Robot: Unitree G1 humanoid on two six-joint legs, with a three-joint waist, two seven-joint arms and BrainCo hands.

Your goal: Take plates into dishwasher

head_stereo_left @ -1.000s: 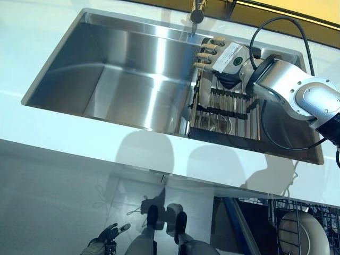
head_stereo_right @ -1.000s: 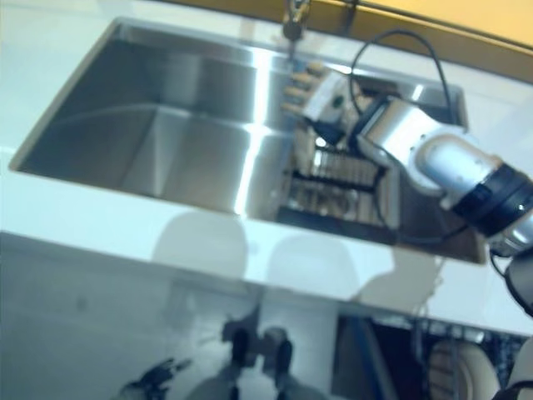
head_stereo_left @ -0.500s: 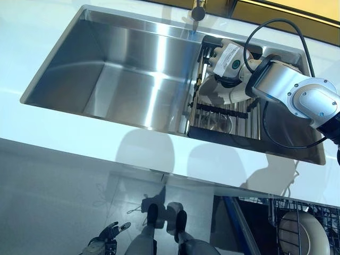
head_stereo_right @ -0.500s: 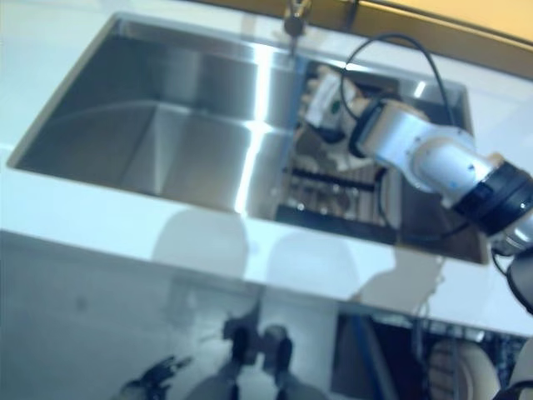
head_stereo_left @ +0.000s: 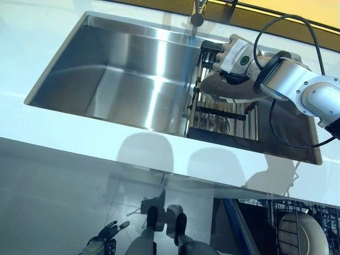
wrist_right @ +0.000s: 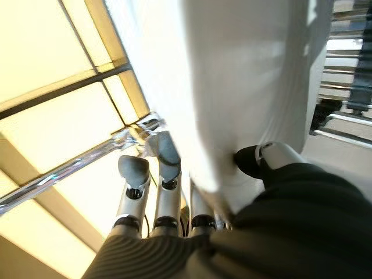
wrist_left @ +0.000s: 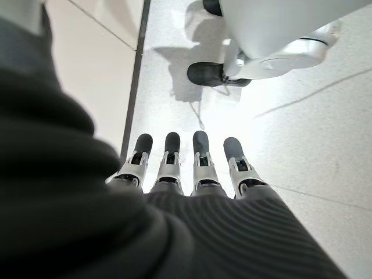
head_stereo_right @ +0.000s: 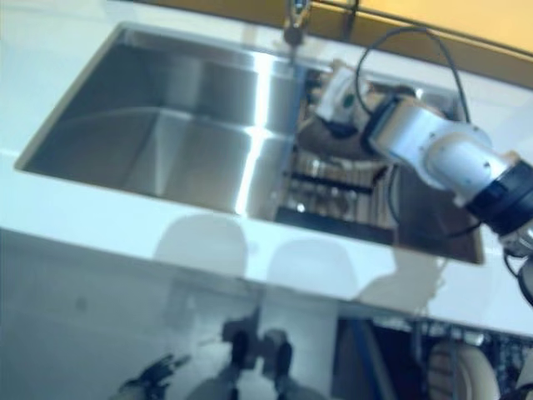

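My right hand (head_stereo_left: 236,53) is over the dish rack (head_stereo_left: 223,111) in the right end of the steel sink (head_stereo_left: 122,79). It is shut on a white plate (head_stereo_left: 226,87), which sits tilted in the rack. In the right wrist view the plate (wrist_right: 244,75) fills the middle, with the fingers (wrist_right: 163,168) on one face and the thumb (wrist_right: 264,160) on the other. Another white plate (head_stereo_left: 300,236) stands in the dishwasher's wire basket (head_stereo_left: 276,212), below the counter at the lower right. My left hand (head_stereo_left: 103,244) hangs low by the floor, its fingers (wrist_left: 197,157) straight.
A tap (head_stereo_left: 196,16) stands behind the sink near the rack's far corner. The white counter (head_stereo_left: 79,143) runs along the sink's front. The sink's wide left basin holds nothing.
My right hand was over the rack with spread fingers, and has just closed on the plate. The left hand has not moved.
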